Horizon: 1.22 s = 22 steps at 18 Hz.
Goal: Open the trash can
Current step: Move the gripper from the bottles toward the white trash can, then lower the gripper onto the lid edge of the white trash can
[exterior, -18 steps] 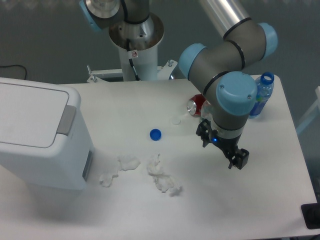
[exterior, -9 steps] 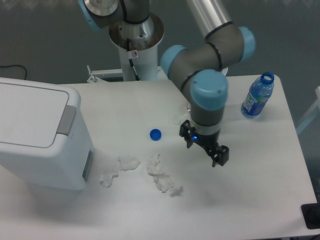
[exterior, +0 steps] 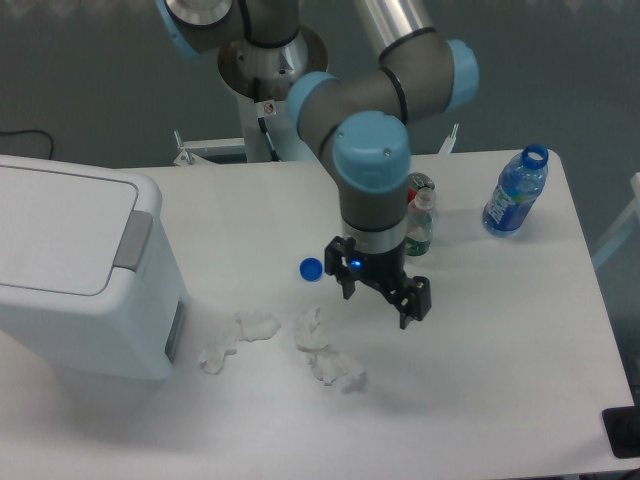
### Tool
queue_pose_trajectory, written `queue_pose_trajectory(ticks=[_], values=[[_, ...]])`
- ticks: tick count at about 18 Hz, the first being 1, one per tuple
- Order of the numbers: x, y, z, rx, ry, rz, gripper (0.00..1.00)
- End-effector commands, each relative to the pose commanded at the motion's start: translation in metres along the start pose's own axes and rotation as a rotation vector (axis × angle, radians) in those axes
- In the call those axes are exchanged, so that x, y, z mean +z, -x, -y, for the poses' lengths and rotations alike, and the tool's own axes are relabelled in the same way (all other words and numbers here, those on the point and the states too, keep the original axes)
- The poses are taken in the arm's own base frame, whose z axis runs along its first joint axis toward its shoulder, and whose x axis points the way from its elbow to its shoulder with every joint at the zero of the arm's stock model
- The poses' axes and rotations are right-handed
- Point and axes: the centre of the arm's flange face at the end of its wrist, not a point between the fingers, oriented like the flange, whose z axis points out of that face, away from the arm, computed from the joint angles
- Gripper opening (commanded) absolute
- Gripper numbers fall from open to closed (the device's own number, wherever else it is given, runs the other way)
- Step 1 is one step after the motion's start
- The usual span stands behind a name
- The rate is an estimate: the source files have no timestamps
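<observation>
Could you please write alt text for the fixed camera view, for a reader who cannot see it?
A robot arm's gripper, empty with fingers apart, hangs above mid-table, well right of the closed white trash can. Near it lie a blue cap and crumpled tissues; a blue bottle stands at the far right.

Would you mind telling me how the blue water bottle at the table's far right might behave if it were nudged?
The blue water bottle stands tall and narrow, so it would probably tip easily. It has its cap on, so any contents would likely stay in. Being round, it would likely roll once down.
</observation>
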Motion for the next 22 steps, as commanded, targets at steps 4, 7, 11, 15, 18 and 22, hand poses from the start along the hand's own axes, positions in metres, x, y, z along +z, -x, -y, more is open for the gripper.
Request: queue_pose_trajectory(ticks=[4,7,11,15,18,22], values=[[-0.046,-0.016,0.015,-0.062,-0.136,-0.071,0.16],[-0.066,-0.025,0.027,-0.1,-0.181,-0.14,0.02],[-0.073,-0.028,0.032,-0.147,-0.193,-0.203,0.02],[-0.084,-0.046,0.047,-0.262,-0.223,-0.25,0.0],[-0.086,-0.065,0.059,-0.27,-0.22,-0.268,0.0],[-0.1,-0.092,0.066,-0.288,-0.222,-0.293,0.0]])
